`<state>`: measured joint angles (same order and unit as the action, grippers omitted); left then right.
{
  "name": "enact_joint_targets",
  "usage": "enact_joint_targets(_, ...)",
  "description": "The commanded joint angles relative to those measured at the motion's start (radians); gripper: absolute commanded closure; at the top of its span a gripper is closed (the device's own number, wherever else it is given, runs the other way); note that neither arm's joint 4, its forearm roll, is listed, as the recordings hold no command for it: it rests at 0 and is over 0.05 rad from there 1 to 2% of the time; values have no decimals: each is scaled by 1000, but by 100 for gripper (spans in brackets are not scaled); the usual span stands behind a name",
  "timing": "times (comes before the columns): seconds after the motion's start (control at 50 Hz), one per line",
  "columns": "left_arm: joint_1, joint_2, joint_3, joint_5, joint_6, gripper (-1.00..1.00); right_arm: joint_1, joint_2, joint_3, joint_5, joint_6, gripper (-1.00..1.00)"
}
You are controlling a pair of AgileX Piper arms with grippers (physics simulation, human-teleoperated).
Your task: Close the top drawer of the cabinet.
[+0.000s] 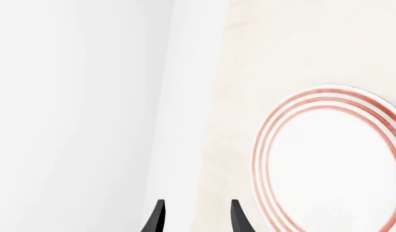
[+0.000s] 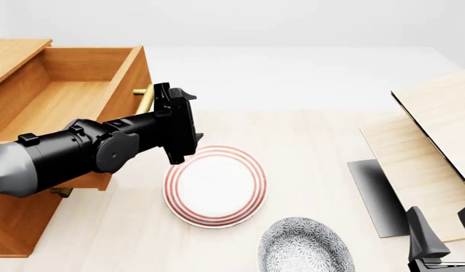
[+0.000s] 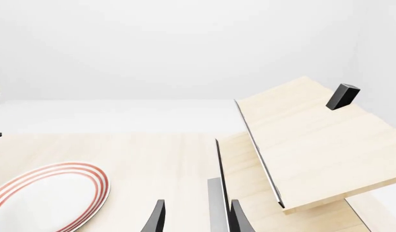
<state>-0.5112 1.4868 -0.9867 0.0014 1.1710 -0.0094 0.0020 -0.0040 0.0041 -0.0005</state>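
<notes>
Top drawer [image 2: 66, 96] of the cabinet [image 2: 21, 226] stands pulled well out, its bare wooden floor open to the front view, and its brass handle [image 2: 144, 100] sits just beside the left gripper [image 2: 180, 122]. That placing reads as a setup for a push: the gripper's side faces the drawer front, so a sweep toward the cabinet would likely drive the box home. The left jaws stand apart with nothing between them, as the left wrist view shows, where two dark fingertips [image 1: 156, 217] frame pale table [image 2: 316, 147]. Beyond and to one side of those tips lies the red-ringed plate [image 2: 215, 186]. The right gripper [image 2: 443, 241] waits well away, jaws apart and empty, pointed at the light-wood boards [image 2: 429, 141].

Much is hidden. The left arm covers most of the drawer front, so contact with the handle cannot be judged. A patterned bowl [image 2: 304, 249] is cut off at the frame edge.
</notes>
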Motion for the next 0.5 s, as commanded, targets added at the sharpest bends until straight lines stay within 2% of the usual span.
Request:
enact_joint_targets(0.02,87,-4,27,6,28,-100,0,0,0,0,0,-100)
enact_joint_targets(0.32,169,-28,87,25,59,-100,0,0,0,0,0,-100)
enact_joint_targets(0.5,202,-38,90,16,55,-100,0,0,0,0,0,-100)
